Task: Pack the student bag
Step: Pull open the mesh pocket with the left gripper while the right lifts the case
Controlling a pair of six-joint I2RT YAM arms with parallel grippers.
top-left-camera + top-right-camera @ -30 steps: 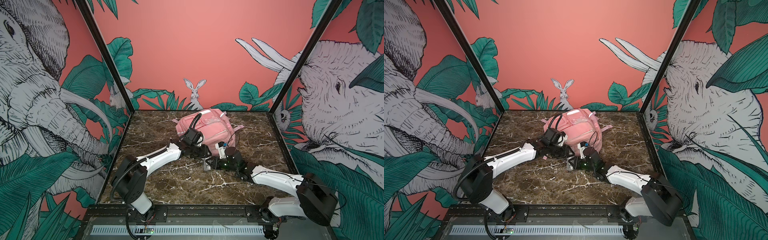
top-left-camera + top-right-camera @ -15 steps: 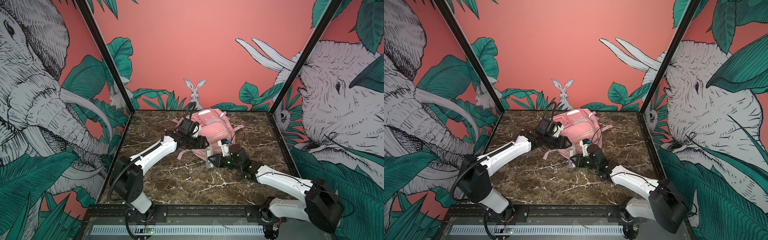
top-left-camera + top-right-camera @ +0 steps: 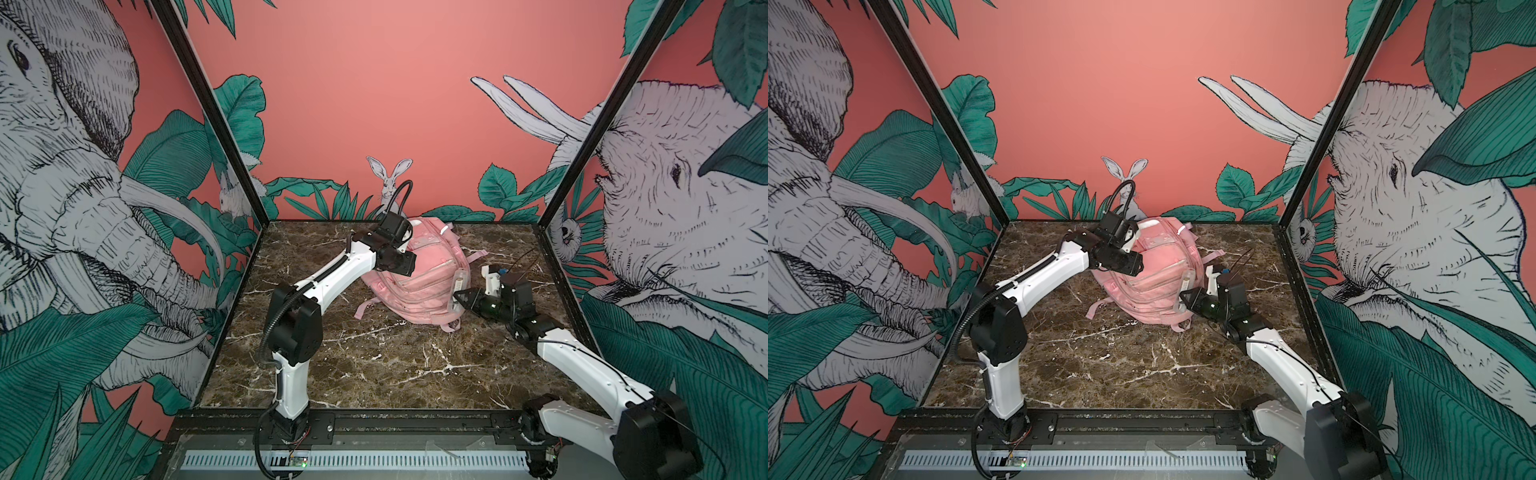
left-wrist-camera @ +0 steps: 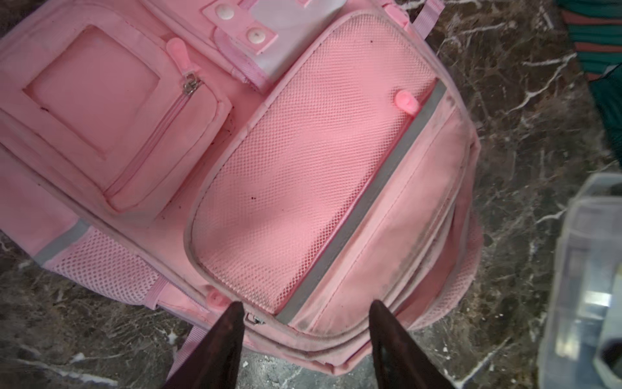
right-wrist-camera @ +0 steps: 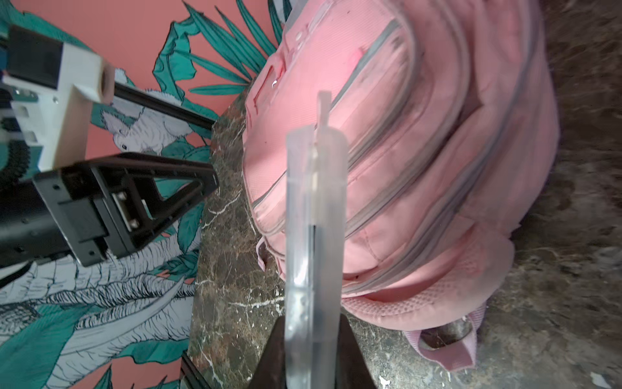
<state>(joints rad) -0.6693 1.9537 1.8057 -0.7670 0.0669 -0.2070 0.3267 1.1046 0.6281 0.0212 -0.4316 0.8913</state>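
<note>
Left gripper point(image 4: 304, 304) lifts off the bag point(image 3: 419, 286), jaws apart; right gripper point(image 5: 311, 320), swung right, stays clamped on 1 case point(image 5: 313, 219), yet unpacked.

Surface: a dark marble tabletop point(image 3: 374, 374), veined white, is seen.
Laid on it: the student bag point(image 3: 428, 282), front up, just before the painted rabbit point(image 3: 388, 176).
Trailing: a pink strap point(image 3: 362, 310), spread away from the rabbit.

Jungle-mural booth over a brown marble tabletop point(image 3: 395, 365).
A small painted rabbit point(image 3: 388, 178) sits mid back wall point(image 3: 374, 83) (coral, leaf-fringed); left of it an elephant point(image 3: 62, 187), right of it a big long-eared beast point(image 3: 665, 208), black posts point(image 3: 208, 112) between.
</note>
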